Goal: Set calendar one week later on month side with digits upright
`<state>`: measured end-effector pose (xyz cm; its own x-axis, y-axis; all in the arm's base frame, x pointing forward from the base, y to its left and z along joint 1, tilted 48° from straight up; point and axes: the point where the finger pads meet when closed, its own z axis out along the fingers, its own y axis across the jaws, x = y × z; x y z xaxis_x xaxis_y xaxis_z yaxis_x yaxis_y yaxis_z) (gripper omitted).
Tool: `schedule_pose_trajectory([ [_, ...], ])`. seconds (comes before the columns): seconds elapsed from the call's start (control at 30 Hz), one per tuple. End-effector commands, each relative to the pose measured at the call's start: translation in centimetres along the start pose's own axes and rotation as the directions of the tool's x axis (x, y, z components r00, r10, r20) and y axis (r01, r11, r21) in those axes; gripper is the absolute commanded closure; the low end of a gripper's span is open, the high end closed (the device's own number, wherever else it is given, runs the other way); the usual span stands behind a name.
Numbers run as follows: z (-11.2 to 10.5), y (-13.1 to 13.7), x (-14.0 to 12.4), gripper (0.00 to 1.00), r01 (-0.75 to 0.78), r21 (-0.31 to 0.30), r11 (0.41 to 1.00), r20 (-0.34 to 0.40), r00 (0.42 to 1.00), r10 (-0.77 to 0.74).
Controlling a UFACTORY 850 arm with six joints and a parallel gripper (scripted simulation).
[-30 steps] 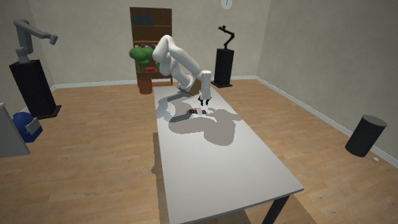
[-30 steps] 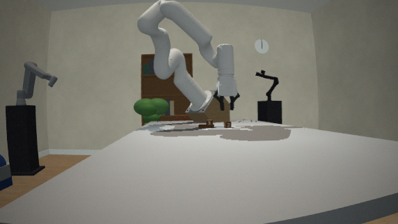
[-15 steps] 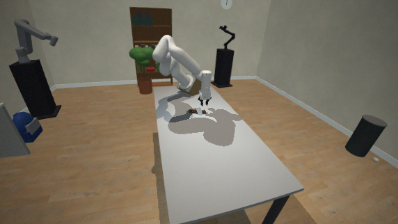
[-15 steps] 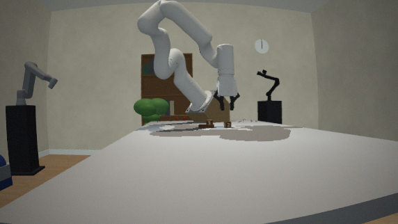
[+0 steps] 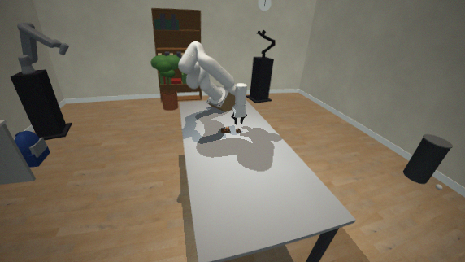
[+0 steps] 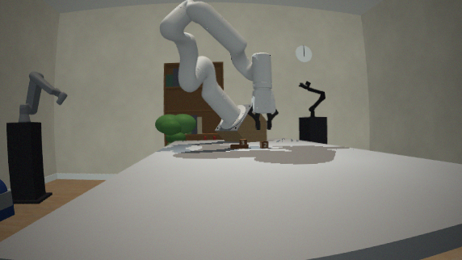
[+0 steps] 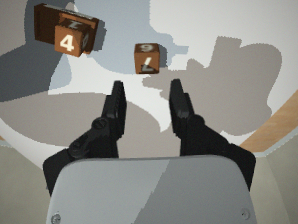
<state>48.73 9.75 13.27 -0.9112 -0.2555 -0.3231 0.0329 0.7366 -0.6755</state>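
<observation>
A brown wooden tray [image 7: 64,27] lies on the white table and holds one cube whose top shows a white 4 [image 7: 67,42]. A second brown cube [image 7: 147,58] stands alone on the table to the right of the tray, with a white 7 on it. My gripper [image 7: 147,91] hangs well above the table, just short of the loose cube, with its fingers partly open and nothing between them. In the exterior view my gripper [image 6: 262,121] is above the loose cube [image 6: 264,144], to the right of the tray [image 6: 240,145]. The top view shows my gripper [image 5: 238,120] over the loose cube [image 5: 238,130].
The arm's base stands at the far end of the table [image 5: 219,102]. Behind the table are a bookshelf [image 5: 176,53] and a potted plant [image 5: 167,81]. The table's right edge [image 7: 269,136] shows in the wrist view.
</observation>
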Motion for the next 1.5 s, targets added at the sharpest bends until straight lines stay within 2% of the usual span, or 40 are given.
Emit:
schedule_pose_trajectory([
  [0.0,0.3,0.0,-0.1,0.53,0.000,-0.001,1.000,0.001,1.000,0.000],
  [0.8,3.4,0.0,0.0,0.53,0.000,-0.001,1.000,0.001,1.000,0.000],
  [1.47,4.3,0.0,0.0,0.53,0.000,-0.001,1.000,0.001,1.000,0.000],
])
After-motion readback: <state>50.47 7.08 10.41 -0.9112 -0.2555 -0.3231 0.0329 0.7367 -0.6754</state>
